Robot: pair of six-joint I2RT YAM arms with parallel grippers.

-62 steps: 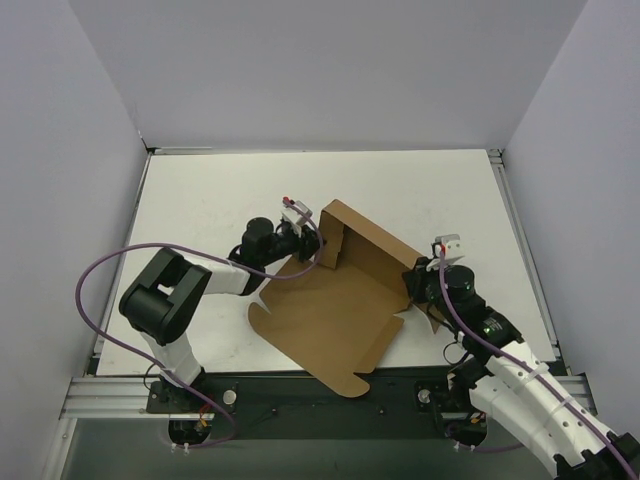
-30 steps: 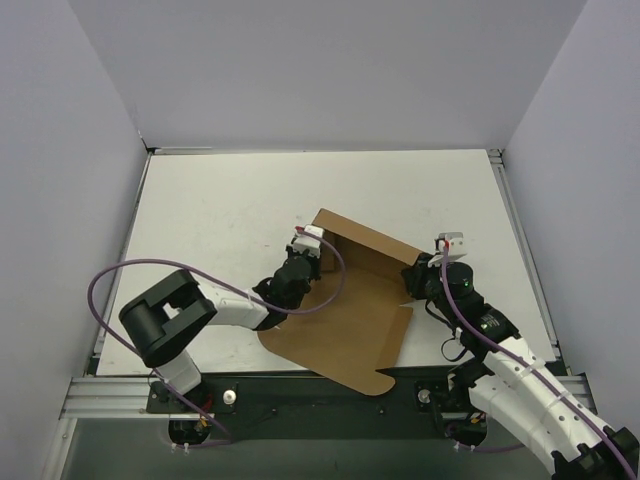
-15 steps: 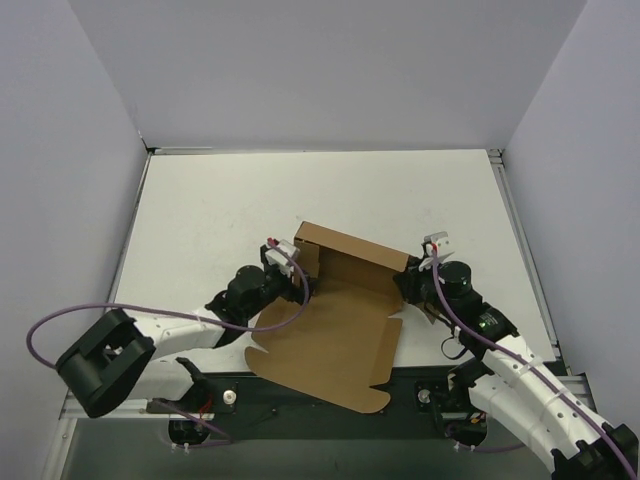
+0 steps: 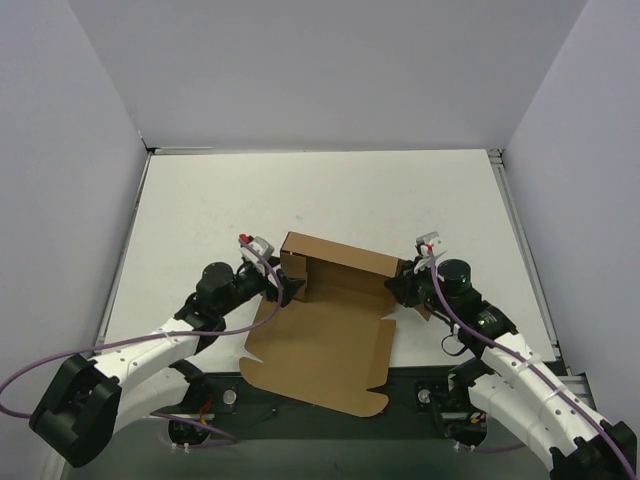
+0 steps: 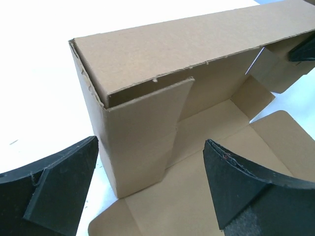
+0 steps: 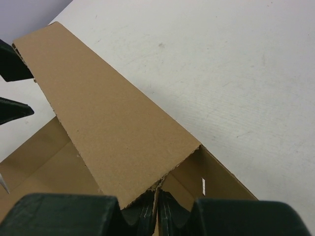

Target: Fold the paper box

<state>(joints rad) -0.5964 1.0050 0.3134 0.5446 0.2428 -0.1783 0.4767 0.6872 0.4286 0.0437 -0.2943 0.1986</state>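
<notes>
The paper box [image 4: 335,330] is brown cardboard, half folded: a long back wall [image 4: 340,258] stands up and a flat sheet runs toward the near edge. My left gripper [image 4: 284,291] is open at the box's left end. In the left wrist view the short end wall [image 5: 140,140] rises ahead of my left gripper [image 5: 150,194], touching neither finger. My right gripper [image 4: 401,285] is shut on the box's right end. In the right wrist view my right gripper [image 6: 157,212] pinches a thin cardboard edge under the folded wall [image 6: 110,118].
The white table [image 4: 220,200] is walled by grey panels on three sides. An aluminium rail [image 4: 110,395] runs along the near edge. The box's flat sheet [image 4: 345,392] overhangs that edge between the arm bases.
My left gripper has opened and let go of the box's left end, and its arm has swung left and nearer. The box has slid left and turned squarer. The right gripper keeps its grip.
</notes>
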